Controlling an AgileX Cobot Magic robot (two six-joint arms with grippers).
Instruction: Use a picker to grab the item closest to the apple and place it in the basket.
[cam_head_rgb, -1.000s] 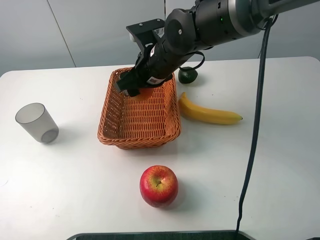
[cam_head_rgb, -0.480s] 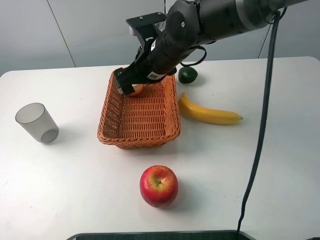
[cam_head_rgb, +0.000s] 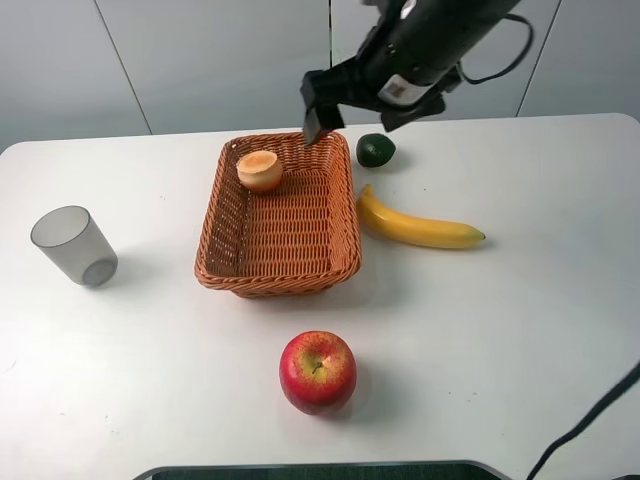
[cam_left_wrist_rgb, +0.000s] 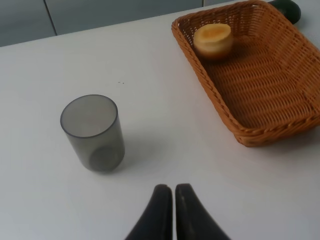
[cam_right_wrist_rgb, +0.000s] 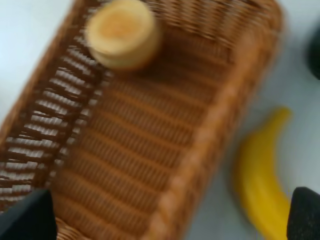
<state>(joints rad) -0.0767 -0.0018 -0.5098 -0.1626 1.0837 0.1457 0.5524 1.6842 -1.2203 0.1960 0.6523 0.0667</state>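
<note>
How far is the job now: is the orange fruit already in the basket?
Done: the orange fruit lies in the basket, at its far corner, with no gripper touching it. In hand: nothing; the right gripper is above the basket's far rim, open and empty. Left: apparently nothing of the placing. The apple sits on the table.

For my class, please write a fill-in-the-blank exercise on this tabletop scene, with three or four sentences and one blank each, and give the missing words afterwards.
1. The orange fruit lies inside the ______.
2. The yellow fruit beside the basket is a ______.
3. The red apple sits on the table, ______ the basket.
4. The left claw, near the grey cup, has its fingers ______.

Missing words: basket; banana; outside; shut
</note>
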